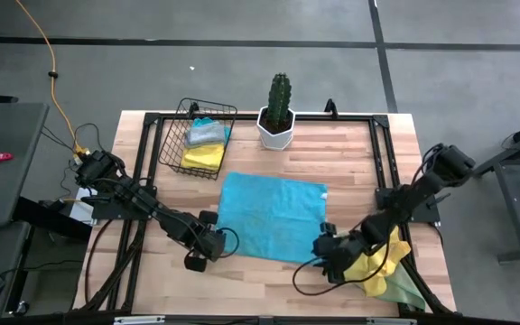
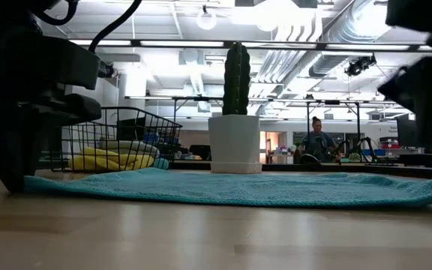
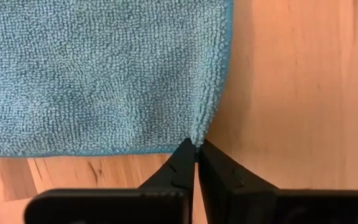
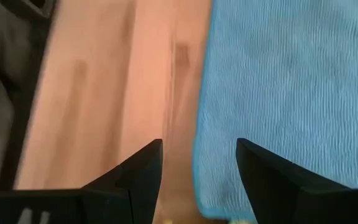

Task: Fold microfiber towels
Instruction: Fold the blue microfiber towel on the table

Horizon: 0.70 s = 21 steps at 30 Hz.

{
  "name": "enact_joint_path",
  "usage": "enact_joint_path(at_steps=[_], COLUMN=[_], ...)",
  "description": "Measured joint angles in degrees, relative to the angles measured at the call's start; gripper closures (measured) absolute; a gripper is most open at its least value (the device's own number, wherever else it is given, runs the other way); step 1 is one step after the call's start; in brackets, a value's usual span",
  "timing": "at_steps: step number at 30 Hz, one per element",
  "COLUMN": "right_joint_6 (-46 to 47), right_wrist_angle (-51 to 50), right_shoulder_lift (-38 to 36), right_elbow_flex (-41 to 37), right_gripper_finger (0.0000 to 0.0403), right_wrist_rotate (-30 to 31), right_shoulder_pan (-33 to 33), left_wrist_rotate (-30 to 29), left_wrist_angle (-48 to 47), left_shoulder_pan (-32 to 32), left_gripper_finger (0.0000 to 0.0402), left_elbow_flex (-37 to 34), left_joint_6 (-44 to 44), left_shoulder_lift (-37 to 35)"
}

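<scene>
Closest to the front edge of the wooden table [image 1: 269,280], both arms are down at the near corners of the turquoise towel [image 1: 269,217], which lies spread flat in the middle of the tabletop. The left gripper [image 3: 196,147] has its fingers pinched completely together right on the towel's near left corner, with a little pucker of the fabric edge caught between the tips. The right gripper [image 4: 199,155] sits low at the near right corner with its fingers about half open, one over bare wood and the other over the blue cloth, and it's not holding anything.

Just beside the right arm, at the table's near right corner, there's a crumpled yellow towel [image 1: 373,264] with a pale green towel [image 1: 404,287] bunched under it, partly hanging at the edge.

Further back on the left is a black wire basket [image 1: 177,135] with a folded yellow cloth [image 1: 203,156] and a grey one [image 1: 207,133] on top, plus a bit of blue peeking out behind it. Next to it at the far edge, a cactus [image 1: 280,97] stands upright in a white pot [image 1: 276,134].

Way off in the room behind, the low view shows a person [image 2: 319,140] by some benches.
</scene>
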Motion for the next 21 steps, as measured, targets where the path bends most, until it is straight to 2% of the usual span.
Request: enact_joint_path(at_steps=[6, 14, 21], right_joint_6=[2.5, 6.0, 6.4], right_wrist_angle=[-4.3, -6.6, -6.3], right_shoulder_lift=[1.8, 1.8, 1.8], right_elbow_flex=[0.0, 0.0, 0.0], right_gripper_finger=[0.0206, 0.0206, 0.0206], right_wrist_rotate=[-0.4, -4.4, -1.3], right_shoulder_pan=[0.3, 1.5, 3.4], left_wrist_rotate=[0.1, 0.2, 0.3], left_wrist_angle=[-0.1, -0.1, -0.1], left_shoulder_pan=[0.0, -0.1, -0.1], left_gripper_finger=[0.0399, 0.04, 0.04], left_elbow_flex=[0.0, 0.0, 0.0], left_joint_6=[-0.9, -2.4, -2.6], left_shoulder_lift=[0.0, 0.0, 0.0])
